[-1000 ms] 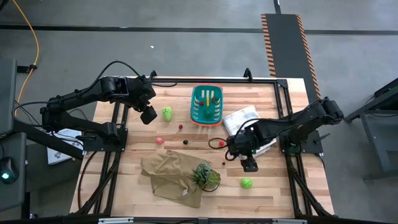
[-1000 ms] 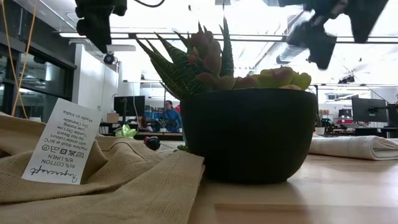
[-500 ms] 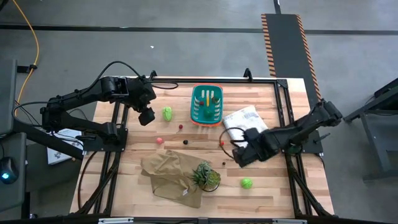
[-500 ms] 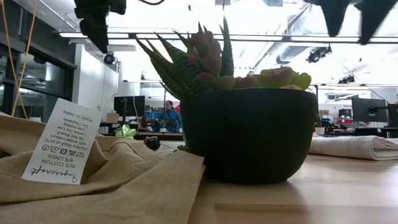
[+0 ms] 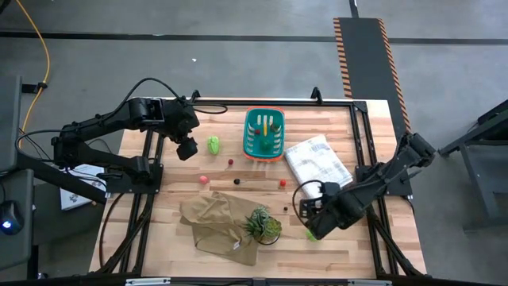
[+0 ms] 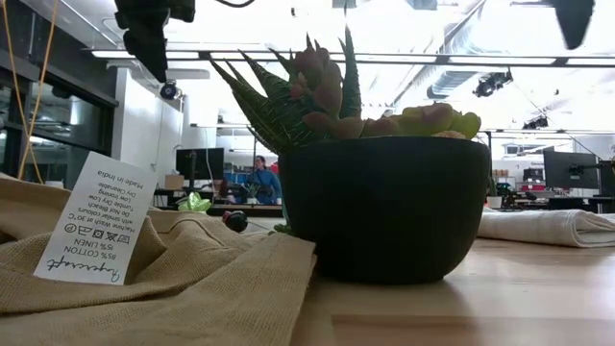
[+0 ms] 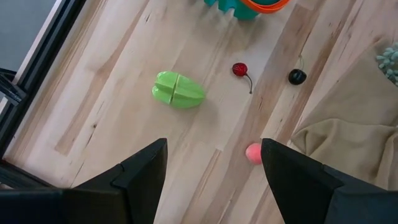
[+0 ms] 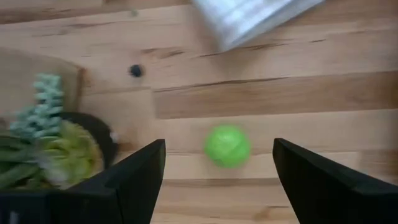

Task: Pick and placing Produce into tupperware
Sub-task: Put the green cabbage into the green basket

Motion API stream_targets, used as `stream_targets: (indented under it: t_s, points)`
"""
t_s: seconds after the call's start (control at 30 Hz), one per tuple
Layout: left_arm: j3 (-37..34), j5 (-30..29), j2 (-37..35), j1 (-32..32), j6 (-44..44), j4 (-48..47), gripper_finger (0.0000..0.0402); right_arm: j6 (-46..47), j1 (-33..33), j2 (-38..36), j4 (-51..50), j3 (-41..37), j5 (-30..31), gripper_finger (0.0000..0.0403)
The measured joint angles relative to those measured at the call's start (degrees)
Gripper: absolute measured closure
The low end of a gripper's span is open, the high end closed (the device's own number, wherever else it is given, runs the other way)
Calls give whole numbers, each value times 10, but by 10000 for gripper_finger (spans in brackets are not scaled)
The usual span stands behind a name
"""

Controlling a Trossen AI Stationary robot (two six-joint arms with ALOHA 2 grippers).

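A: Taking the teal tupperware (image 5: 264, 133) as the marker, what sits to its left?

B: The left gripper (image 5: 187, 148) hangs well to the left of it, fingers (image 7: 140, 171) spread apart and holding nothing. Between that gripper and the tupperware lies a light green produce piece (image 5: 213, 144), resting on the table (image 5: 159, 238). A red cherry (image 5: 230, 162) lies just off the tupperware's near left corner, a pink ball (image 5: 203, 179) farther out the same way.

A: And in the tupperware?

B: A yellow piece (image 5: 271, 122) and something dark green beside it; I cannot tell more.

A: To the right?

B: The white checked cloth (image 5: 318, 160) lies just beside it. Well beyond that, toward the near edge, the right gripper (image 5: 315, 225) hovers over a round green ball (image 8: 227, 146), fingers (image 8: 137, 177) wide apart, the ball between them in the right wrist view and not gripped. The potted plant (image 5: 261, 224) on the tan cloth (image 5: 214, 222) stands near that ball
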Motion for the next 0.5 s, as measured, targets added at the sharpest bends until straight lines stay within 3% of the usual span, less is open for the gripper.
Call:
stream_targets:
  t_s: [0.2, 0.5]
  points:
    - [0, 0, 0, 0, 14, 0, 153, -28, 1, 29, 67, 0, 20, 130]
    - [0, 0, 0, 0, 14, 0, 153, 12, 26, 62, 67, 0, 33, 151]
